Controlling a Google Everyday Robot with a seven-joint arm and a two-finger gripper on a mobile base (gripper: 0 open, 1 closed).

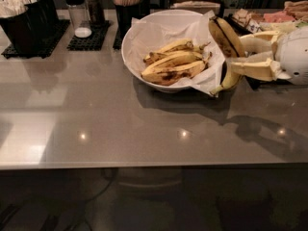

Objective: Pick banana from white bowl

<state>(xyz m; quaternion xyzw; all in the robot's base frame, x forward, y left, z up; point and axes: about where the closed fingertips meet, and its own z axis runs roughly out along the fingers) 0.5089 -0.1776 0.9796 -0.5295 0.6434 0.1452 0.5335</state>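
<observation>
The banana (226, 36), long and curved with a broad dark-brown side and a yellow-green lower end, hangs upright just outside the right rim of the white bowl (130, 57). My gripper (237, 56) reaches in from the right, and its cream fingers (252, 69) are shut on the banana's middle. The banana's lower end is beside the crinkled white paper (207, 73) that overhangs the bowl's rim. Several yellower bananas (172, 65) with brown flecks lie inside the bowl.
The bowl stands on a grey counter (96, 124) whose front edge is near me. Black caddies with utensils (21, 20), a salt shaker (78, 13), a dark shaker (94, 4) and a stick holder (127, 1) line the back. A packet rack (284, 16) sits behind my gripper.
</observation>
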